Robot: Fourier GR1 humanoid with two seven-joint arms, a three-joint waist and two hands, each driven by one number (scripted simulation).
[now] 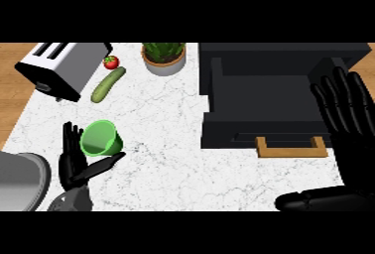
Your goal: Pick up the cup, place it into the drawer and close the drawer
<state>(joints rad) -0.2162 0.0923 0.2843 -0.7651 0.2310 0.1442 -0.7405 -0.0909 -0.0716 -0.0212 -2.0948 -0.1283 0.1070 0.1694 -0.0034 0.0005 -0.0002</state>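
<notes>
Where white counter (168, 124) ends, wood (9, 52) shows | drawer (264, 94) open | cup (100, 139) on counter

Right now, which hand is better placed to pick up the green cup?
The left hand: it is open, right next to the green cup. The right hand is open too, but far away, at the open drawer.

1 cup (100, 139), 1 drawer (264, 99), 1 toaster (62, 67)

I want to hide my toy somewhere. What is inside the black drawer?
The open drawer shows only its dark floor, with nothing lying on it. The right hand covers the drawer's right side, so that part cannot be seen. The cup is on the counter.
</notes>
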